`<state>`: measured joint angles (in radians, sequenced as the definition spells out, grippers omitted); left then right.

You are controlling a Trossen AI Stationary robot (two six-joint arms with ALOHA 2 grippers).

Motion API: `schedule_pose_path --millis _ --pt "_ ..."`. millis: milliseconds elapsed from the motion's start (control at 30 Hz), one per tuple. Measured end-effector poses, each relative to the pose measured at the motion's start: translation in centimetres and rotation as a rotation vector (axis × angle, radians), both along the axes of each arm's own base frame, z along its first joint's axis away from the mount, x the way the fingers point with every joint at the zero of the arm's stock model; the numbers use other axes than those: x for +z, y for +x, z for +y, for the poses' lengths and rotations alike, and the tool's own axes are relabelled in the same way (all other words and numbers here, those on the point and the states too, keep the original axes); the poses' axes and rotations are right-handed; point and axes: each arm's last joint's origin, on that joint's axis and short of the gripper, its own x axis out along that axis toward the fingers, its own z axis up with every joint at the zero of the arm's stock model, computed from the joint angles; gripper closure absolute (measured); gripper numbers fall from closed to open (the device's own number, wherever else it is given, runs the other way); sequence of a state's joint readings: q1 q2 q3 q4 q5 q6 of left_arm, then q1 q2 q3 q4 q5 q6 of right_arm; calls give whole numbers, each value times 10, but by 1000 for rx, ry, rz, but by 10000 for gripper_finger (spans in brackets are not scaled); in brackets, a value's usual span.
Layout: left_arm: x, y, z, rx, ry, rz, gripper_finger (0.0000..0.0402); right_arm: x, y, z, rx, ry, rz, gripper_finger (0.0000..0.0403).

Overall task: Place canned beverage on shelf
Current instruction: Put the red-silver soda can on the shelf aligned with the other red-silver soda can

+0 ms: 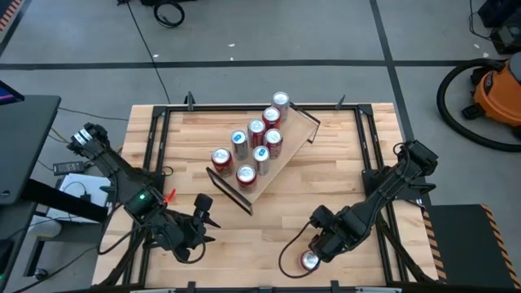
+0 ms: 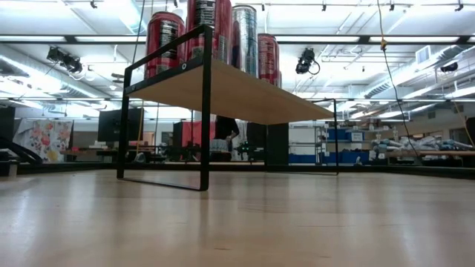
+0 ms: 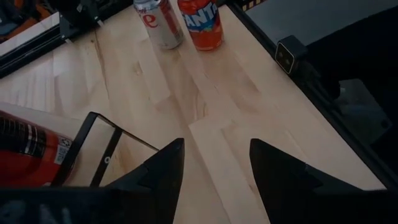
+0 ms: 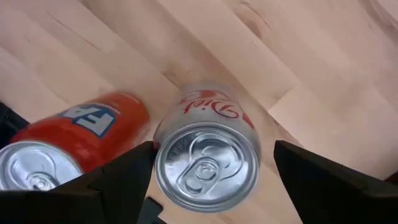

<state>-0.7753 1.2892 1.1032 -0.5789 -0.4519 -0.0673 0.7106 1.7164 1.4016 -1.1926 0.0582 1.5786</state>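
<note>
Our right gripper (image 4: 211, 165) has its fingers spread wide around the silver can (image 4: 208, 158), one on each side, probably not touching it yet. An orange can (image 4: 68, 146) stands just beside it. On the table (image 1: 326, 179) that's down at 5 o'clock. Our left gripper (image 3: 214, 171), also spread, waits at 7 o'clock. The shelf (image 1: 277, 167), near the middle, holds eight cans (image 1: 256, 138).

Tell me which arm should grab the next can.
Right. Its gripper is open with jaws either side of the silver can; the left gripper, also open, sits farther from it.
</note>
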Motion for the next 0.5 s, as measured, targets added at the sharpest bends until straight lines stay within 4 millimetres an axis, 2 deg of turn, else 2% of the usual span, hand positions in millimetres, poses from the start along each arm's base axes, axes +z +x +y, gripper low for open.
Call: schedule_pose_path --millis 333,500 --pt "0 0 0 -17 20 -3 209 -29 -2 -2 -16 18 -11 56" --pt "0 0 0 -23 29 -5 209 -35 -4 -4 -14 4 7 56"
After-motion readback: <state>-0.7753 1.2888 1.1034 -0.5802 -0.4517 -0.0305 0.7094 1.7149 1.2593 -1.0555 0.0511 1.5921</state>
